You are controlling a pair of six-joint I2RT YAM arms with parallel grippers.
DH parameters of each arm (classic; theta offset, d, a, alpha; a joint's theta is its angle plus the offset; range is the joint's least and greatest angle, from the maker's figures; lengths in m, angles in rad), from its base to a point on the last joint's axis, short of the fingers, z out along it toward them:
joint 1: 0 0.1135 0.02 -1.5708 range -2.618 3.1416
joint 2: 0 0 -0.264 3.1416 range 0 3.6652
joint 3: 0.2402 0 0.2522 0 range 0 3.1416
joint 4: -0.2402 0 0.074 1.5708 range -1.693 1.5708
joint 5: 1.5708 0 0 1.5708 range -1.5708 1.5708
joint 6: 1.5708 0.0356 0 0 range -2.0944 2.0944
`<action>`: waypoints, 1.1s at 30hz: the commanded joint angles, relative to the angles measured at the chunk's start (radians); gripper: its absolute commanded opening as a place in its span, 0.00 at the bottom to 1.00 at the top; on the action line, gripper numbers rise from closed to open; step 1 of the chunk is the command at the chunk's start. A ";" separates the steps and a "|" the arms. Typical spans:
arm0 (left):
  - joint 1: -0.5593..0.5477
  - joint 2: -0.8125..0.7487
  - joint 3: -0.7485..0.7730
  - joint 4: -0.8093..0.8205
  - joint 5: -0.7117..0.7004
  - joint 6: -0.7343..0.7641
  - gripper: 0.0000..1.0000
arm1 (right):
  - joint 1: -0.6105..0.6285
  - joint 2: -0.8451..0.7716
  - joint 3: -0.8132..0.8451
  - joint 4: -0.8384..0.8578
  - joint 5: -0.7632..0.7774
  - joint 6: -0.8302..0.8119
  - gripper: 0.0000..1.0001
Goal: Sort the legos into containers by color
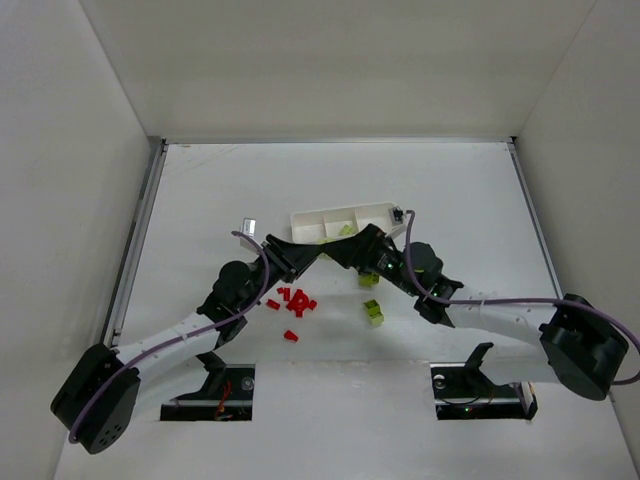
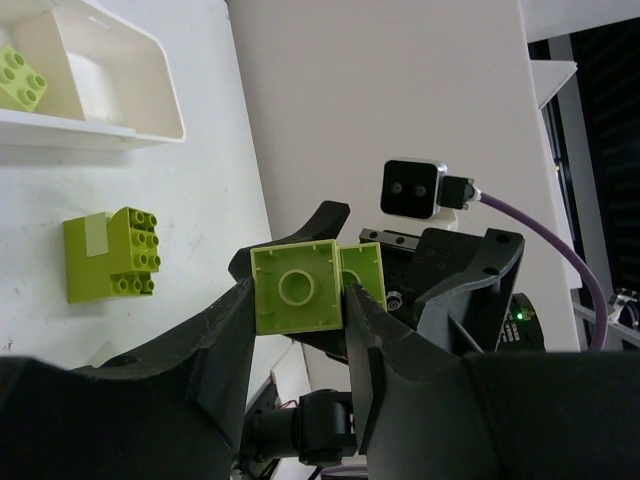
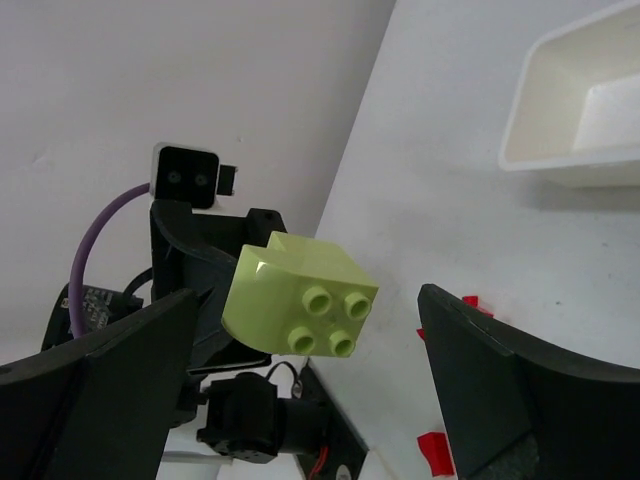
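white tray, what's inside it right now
One yellow-green brick lies in one compartment of the white tray; no red ones show. From above, the left end effector and right end effector cover its near edge, so anything there is hidden.

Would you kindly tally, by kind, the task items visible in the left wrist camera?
Yellow-green legos: 3, namely the tray lego, the table lego and the held lego in the left end effector.
Red legos: 0
White tray: 1
Total: 4
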 commanded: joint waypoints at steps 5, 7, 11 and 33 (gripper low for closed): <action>-0.027 0.014 0.050 0.087 -0.021 0.044 0.15 | -0.017 0.063 -0.027 0.245 -0.072 0.133 0.81; -0.027 0.002 0.041 0.087 -0.031 0.053 0.15 | -0.021 0.076 -0.033 0.264 -0.076 0.145 0.75; -0.016 0.002 0.039 0.075 -0.033 0.055 0.15 | -0.031 0.060 -0.060 0.279 -0.055 0.158 0.69; -0.002 0.013 0.041 0.089 -0.007 0.067 0.15 | -0.064 0.094 -0.024 0.233 -0.093 0.136 0.88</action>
